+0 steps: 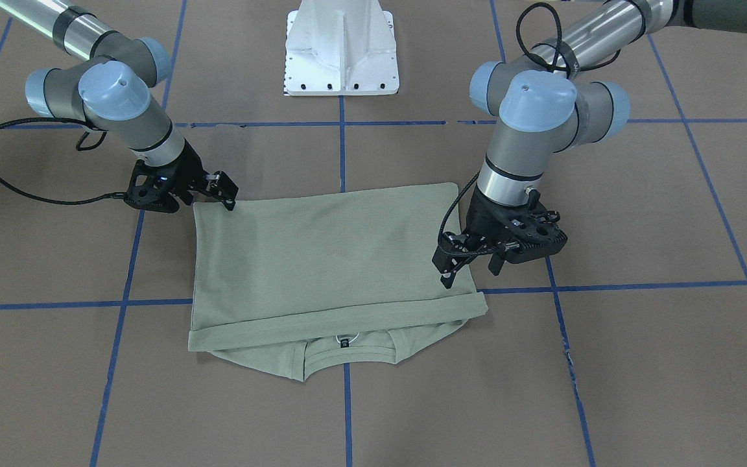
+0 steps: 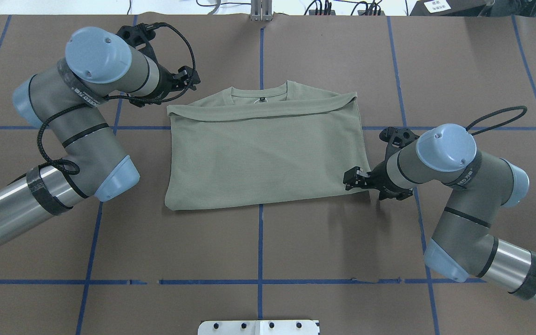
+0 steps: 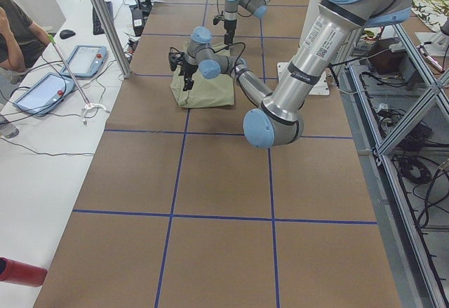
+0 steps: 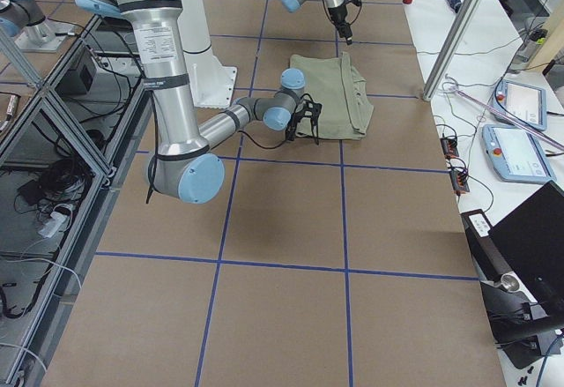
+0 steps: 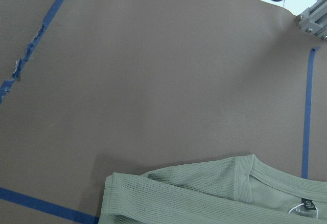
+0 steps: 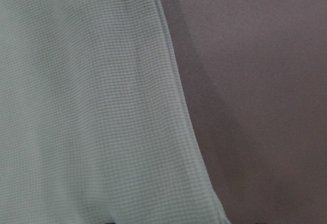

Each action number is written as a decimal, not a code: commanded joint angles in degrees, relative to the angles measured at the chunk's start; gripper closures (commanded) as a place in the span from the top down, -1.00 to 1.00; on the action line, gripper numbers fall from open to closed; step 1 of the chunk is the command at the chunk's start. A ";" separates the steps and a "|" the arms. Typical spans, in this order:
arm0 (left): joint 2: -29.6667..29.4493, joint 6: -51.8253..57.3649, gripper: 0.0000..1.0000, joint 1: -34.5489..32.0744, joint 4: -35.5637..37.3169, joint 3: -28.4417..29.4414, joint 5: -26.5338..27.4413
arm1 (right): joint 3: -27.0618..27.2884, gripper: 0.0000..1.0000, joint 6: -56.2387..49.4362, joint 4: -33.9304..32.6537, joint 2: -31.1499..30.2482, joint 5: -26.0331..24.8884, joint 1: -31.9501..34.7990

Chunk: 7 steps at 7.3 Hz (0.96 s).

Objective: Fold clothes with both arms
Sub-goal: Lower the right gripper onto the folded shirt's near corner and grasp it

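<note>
The pale green shirt (image 1: pixel 328 259) (image 2: pixel 263 158) lies flat on the brown table, its hem folded up to just under the collar. The dark neck label (image 2: pixel 262 99) (image 5: pixel 308 206) still shows. My left gripper (image 2: pixel 189 79) (image 1: pixel 471 272) hovers open off the shirt's far-left corner, beside the collar, holding nothing. My right gripper (image 2: pixel 349 179) (image 1: pixel 225 194) is low at the near-right corner. Its jaws look wide open, with the tips on the cloth. The right wrist view shows only knit fabric (image 6: pixel 76 106), its edge and bare table beside it.
The white pedestal base (image 1: pixel 341 52) (image 2: pixel 258 327) stands at the robot's side of the table. Blue tape lines (image 2: pixel 260 242) cross the brown surface. A person (image 3: pixel 14 34) sits by tablets (image 3: pixel 84 59) on a side bench. A red cylinder (image 3: pixel 21 271) lies there.
</note>
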 commanded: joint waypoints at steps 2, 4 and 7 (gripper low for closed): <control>0.00 0.09 0.98 0.00 -0.01 0.00 0.05 | 0.38 -1.00 -0.07 0.01 -0.06 1.02 0.16; -0.17 0.18 0.98 0.09 -0.01 0.00 0.13 | 2.65 -1.00 -0.07 -0.17 -1.11 1.46 0.51; -0.35 0.09 0.98 0.09 0.08 -0.44 0.31 | 12.30 -1.00 -0.07 -0.52 -9.78 2.42 -0.70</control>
